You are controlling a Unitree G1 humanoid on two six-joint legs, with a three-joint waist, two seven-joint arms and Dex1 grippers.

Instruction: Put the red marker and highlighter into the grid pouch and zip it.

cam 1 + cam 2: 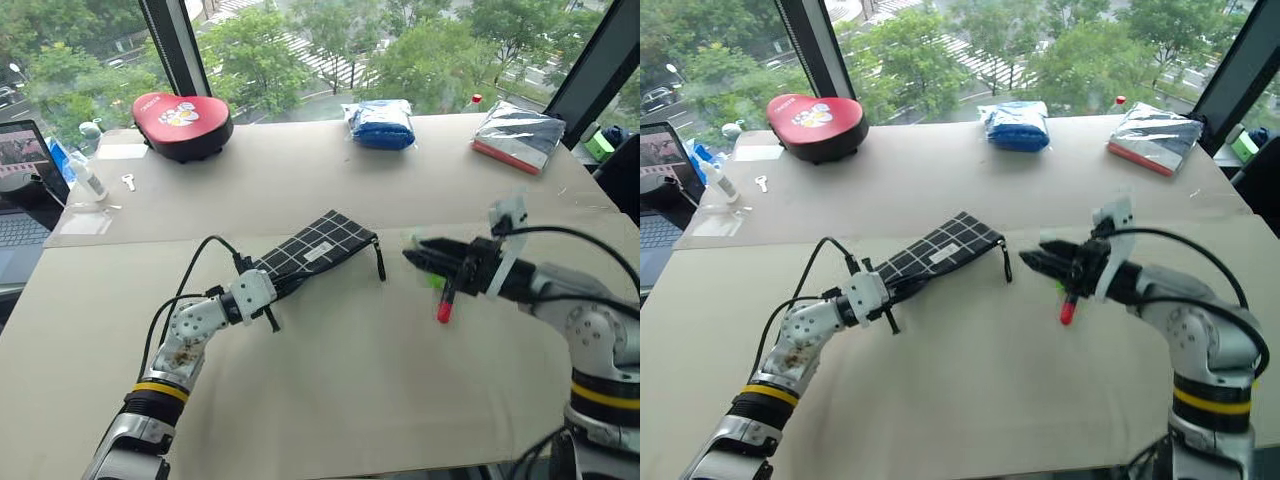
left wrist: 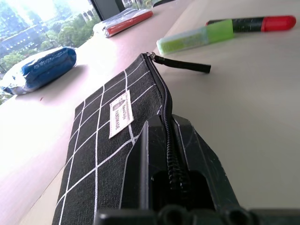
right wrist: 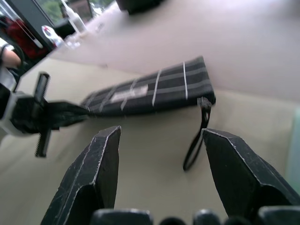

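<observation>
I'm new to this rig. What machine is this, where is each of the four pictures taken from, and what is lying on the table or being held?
It is a humanoid robot with two arms. Two pictures come from its head, one from each wrist. The left gripper is shut on the end of the grid pouch, which lies on the table. The right gripper is open and holds nothing. Under it lie the red marker and the highlighter. Further back sit a red heart-shaped case, a blue packet and a silver packet.

bare table (image 1: 330,390) near, pens (image 1: 440,290) under right hand (image 1: 425,258)

One grid pouch (image 1: 318,250), one red marker (image 2: 262,23), one highlighter (image 2: 194,37).
</observation>
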